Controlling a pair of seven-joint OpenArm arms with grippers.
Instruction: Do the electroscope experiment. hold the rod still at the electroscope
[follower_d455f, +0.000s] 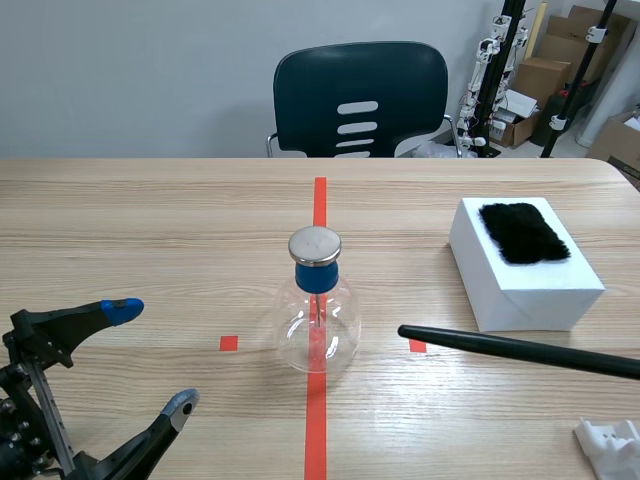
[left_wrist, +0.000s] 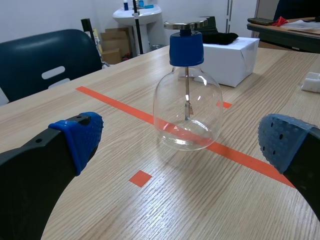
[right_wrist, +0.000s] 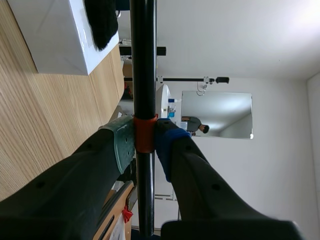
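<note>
Rod (follower_d455f: 520, 350) tip near electroscope (follower_d455f: 317, 305), seemingly a gap between; right fingers (right_wrist: 120, 146) around it

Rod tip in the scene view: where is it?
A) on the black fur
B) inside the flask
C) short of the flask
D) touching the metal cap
C: the rod ends beside the electroscope, with bare table showing between tip and glass.
</note>
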